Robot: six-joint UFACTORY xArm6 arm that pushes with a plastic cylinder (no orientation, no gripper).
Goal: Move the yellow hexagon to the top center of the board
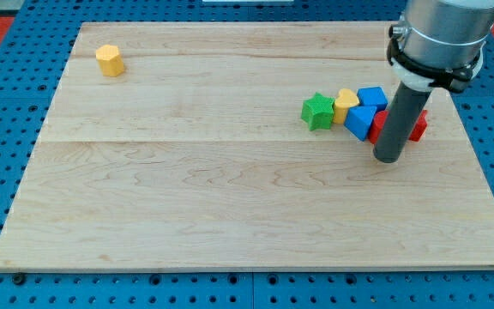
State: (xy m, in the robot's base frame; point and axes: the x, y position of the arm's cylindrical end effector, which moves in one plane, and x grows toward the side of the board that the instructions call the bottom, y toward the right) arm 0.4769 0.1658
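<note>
The yellow hexagon [109, 60] sits near the top left corner of the wooden board [230, 189]. My tip [389, 158] is far to the view's right of it, just below a cluster of blocks. The rod partly hides the red blocks in that cluster. The tip touches none of the task's block.
A cluster at the right holds a green star [317, 111], a yellow heart [346, 104], a blue cube [372, 98], a blue block [361, 121] and red blocks [416, 125]. The board's right edge lies close to the rod.
</note>
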